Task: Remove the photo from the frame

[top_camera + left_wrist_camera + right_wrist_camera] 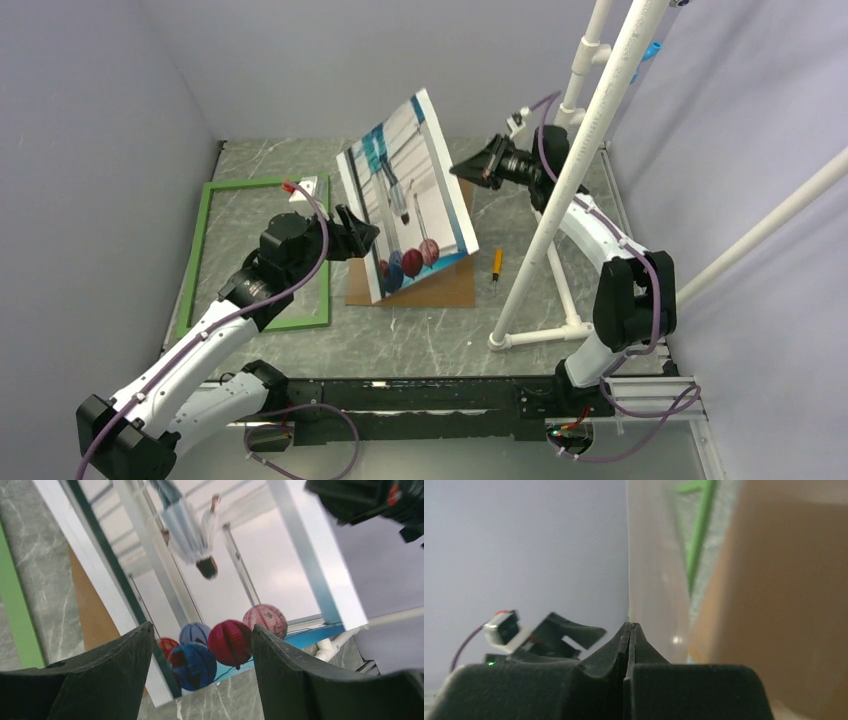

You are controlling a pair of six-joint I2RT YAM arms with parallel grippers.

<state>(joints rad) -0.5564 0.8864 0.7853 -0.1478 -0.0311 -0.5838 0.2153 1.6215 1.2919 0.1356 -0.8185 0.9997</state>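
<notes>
Apparently the photo (405, 195) in clenched right jaws, left jaws released, brown board (445, 288) mostly hidden.

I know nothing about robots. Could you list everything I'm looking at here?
photo: one, pale with teal patches and red and blue balloons, tilted up above the table's middle
frame: one, green, flat on the table at the left
backing board: one, brown, flat on the table below the photo
small tool: one, orange handle, on the table right of the board
pipe stand: one, white, right side of the table
table: one, grey marbled
left gripper: one, black, open, by the photo's left edge
right gripper: one, black, shut on the photo's right edge
</notes>
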